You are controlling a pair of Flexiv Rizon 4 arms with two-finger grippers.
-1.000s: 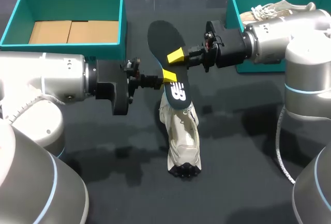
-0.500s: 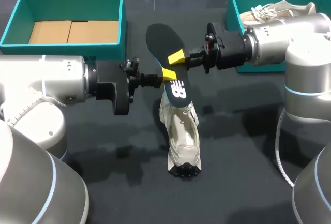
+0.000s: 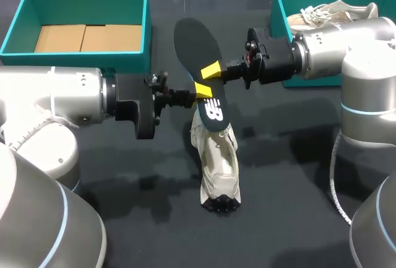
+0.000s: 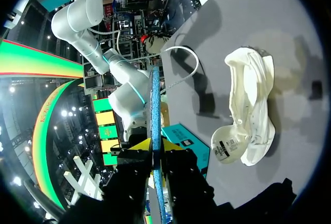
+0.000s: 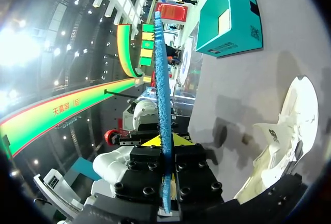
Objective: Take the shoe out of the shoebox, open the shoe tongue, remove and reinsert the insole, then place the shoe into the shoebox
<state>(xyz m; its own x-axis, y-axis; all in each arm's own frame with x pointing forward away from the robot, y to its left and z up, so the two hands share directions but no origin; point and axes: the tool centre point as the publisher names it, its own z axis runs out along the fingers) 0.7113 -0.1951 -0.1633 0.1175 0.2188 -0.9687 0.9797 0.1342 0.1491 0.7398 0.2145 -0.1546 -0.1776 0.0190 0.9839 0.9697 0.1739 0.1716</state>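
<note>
**A:** So where does the insole (image 3: 192, 42) stand?

**B:** It is out of the shoe (image 3: 218, 163) and held in the air over the middle of the table (image 3: 124, 218), slanting, with its printed end lowest. That end sits right above the shoe's opening. I cannot tell whether it touches.

**A:** And the shoe itself?

**B:** It lies loose at the table's middle, running toward the near edge. Nothing is holding it.

**A:** Who has the insole?

**B:** Both. The left claw (image 3: 202, 90) is pinched on it lower down and the right claw (image 3: 211, 69) just above. Each wrist view shows the insole edge-on between nearly closed yellow tips.

**A:** Then reinsertion looks like the step in hand. How would you do it well?

**B:** I would keep one claw on the insole and free the other to pin the shoe. An unheld shoe will likely skid when the insole pushes in. Line the insole up with the shoe's length and feed the low end in shallow. Watch that the tongue has not folded across the opening.

**A:** Risks?

**B:** The insole is thin, so it may buckle if gripped too far from its leading end.

**A:** And afterwards?

**B:** The left shoebox (image 3: 25, 20) at the far left corner holds only cardboard. The right shoebox (image 3: 281, 8) at the far right corner already has a second shoe (image 3: 328, 11).
</note>
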